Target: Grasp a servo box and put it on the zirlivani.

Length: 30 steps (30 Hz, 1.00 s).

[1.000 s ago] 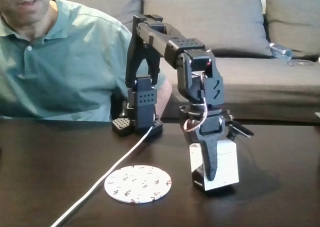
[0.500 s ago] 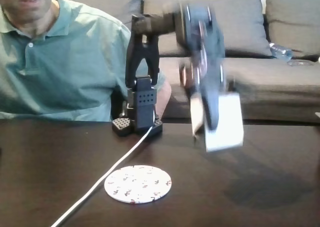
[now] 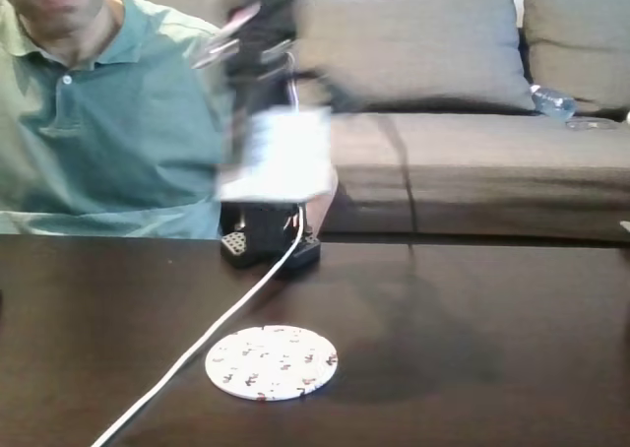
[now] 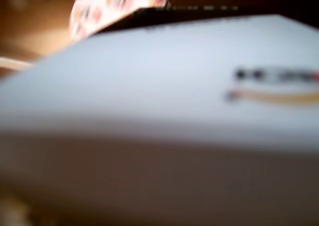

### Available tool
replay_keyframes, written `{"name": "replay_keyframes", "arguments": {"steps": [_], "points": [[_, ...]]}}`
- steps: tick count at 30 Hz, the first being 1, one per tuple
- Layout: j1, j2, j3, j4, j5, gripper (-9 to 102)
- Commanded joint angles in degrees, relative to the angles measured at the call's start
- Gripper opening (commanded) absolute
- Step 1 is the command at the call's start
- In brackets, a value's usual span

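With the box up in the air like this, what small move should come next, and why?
Probably bring the servo box forward and down toward the zirlivani. In the fixed view the box is blurred, high above the table near the arm's base, while the disc lies bare nearer the camera.

A dark brown surface (image 3: 512, 368) is seen in the fixed view. On it the zirlivani (image 3: 272, 362) lies flat near the front; a white cable (image 3: 197, 349) runs just beside it toward the arm's black base (image 3: 268, 245).
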Motion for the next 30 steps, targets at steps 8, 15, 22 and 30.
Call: {"name": "replay_keyframes", "arguments": {"steps": [8,15,22,30], "points": [[4.3,3.8,26.7,-21.0,-2.7,13],[0.2,3.1,34.2,-28.7,-1.8,13],[-2.7,3.1,39.1,-32.3,0.5,13],[-1.7,3.0,42.9,-34.0,0.6,13]]}}
